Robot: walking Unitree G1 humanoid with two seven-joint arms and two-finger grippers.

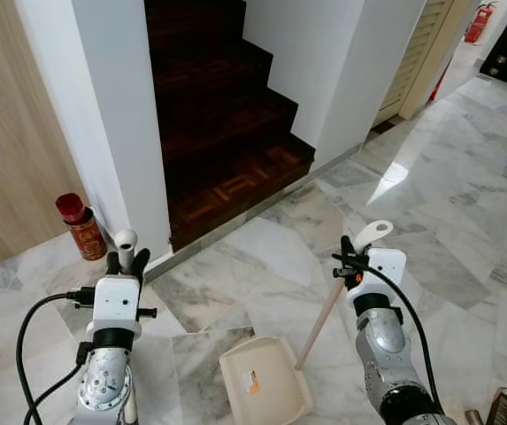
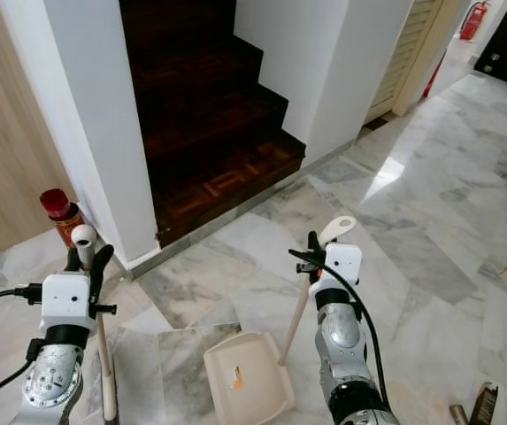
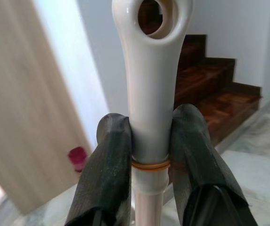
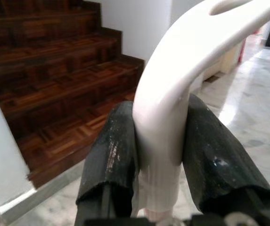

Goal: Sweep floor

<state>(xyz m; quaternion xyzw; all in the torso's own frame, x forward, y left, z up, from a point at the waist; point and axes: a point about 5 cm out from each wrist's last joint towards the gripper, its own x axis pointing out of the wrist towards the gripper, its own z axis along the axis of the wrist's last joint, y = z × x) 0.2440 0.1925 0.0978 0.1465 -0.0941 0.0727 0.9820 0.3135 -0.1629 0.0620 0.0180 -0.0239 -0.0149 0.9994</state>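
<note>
Clamping the glossy white broom handle (image 3: 151,94) (ring-shaped tip), the left gripper (image 1: 126,262) stands lower left. The right gripper (image 1: 350,255) pinches the dustpan handle (image 4: 172,103); the cream dustpan (image 1: 262,381), bearing an unreadable orange-marked sticker, rests bottom centre on veined marble floor (image 1: 448,195).

Two silver arms with round jointed segments, white boxy wrist housings and looping black cables; the left tool (image 1: 126,259) and right tool (image 1: 351,251) have matte black fingers.

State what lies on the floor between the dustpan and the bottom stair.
Bare marble floor lies between the dustpan and the bottom stair, as the left eye view shows.
</note>
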